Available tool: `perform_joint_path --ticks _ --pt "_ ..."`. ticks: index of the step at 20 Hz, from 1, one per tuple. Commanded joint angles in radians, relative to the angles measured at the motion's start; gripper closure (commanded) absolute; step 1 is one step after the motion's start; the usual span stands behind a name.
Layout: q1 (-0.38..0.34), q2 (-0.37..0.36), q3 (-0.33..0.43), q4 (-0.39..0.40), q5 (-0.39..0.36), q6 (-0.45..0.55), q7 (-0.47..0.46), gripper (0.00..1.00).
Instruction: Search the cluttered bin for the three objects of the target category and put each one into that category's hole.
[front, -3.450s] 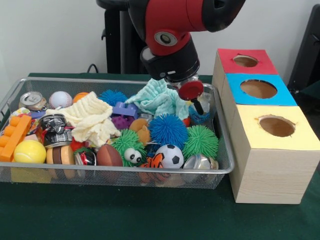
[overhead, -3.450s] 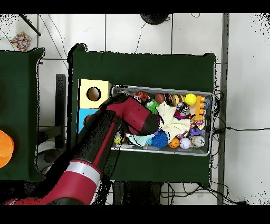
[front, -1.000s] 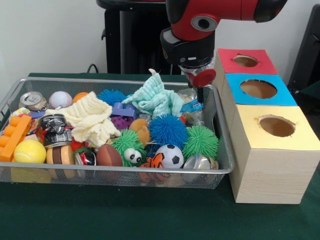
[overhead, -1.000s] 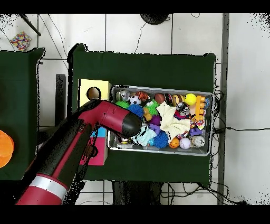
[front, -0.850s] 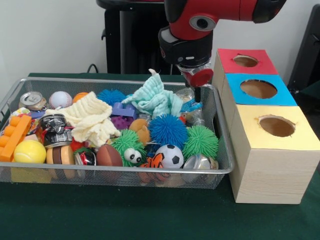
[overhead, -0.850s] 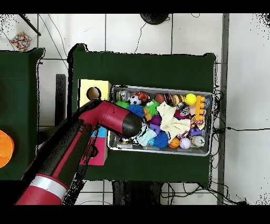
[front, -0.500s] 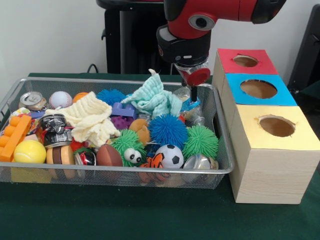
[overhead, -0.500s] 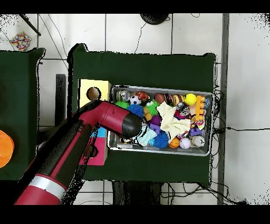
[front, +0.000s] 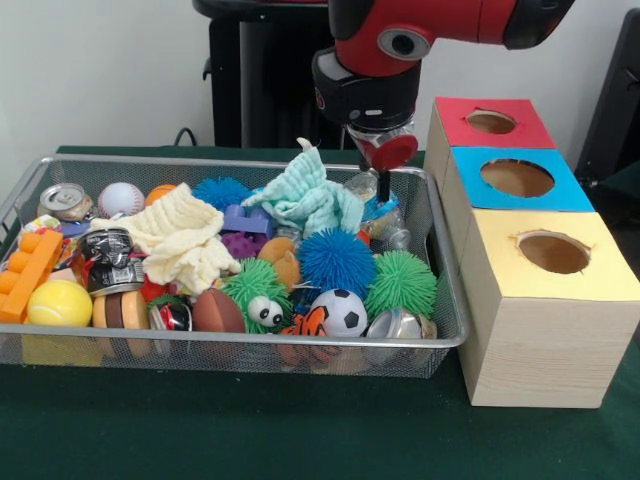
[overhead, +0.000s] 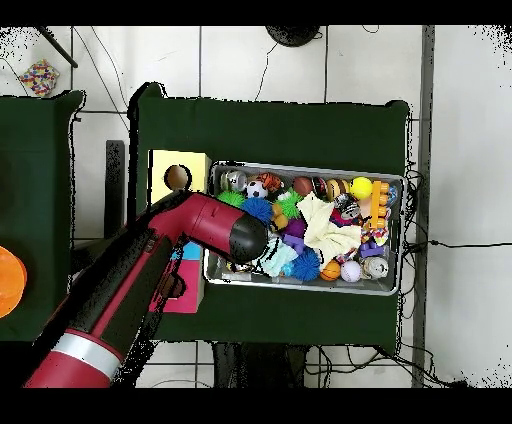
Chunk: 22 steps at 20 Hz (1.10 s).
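The wire bin is packed with toys. Among them are a soccer ball, a baseball, a yellow ball, a brown football, spiky balls in blue and green, and several cans. A mint cloth and a cream cloth lie on top. My gripper, with a red disc on its side, hangs over the bin's right end, just above a crumpled clear bottle. In the overhead view the arm hides the gripper.
Three wooden boxes stand right of the bin, with round holes in red, blue and yellow tops. The yellow box shows beside the bin from overhead. An orange brick lies at the bin's left end.
Since 3.5 s ago the gripper has risen a little and gone slightly left. Over the last second it has drifted slightly left and risen a little.
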Motion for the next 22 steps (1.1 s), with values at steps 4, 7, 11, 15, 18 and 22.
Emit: perform_joint_path --ticks 4,7,11,15,18,22 --pt "0.012 0.094 0.074 0.004 -0.007 -0.031 0.231 0.0" --pt "0.02 0.098 0.063 0.001 -0.012 -0.037 0.237 0.0" --pt "0.023 0.094 0.061 0.006 -0.007 -0.029 0.229 0.0" --pt "0.033 0.116 0.049 -0.003 -0.035 -0.051 0.253 0.0" --pt "0.04 0.134 0.04 -0.007 -0.051 -0.052 0.264 0.0" --pt "0.042 0.14 0.033 -0.01 -0.051 -0.058 0.266 0.0"
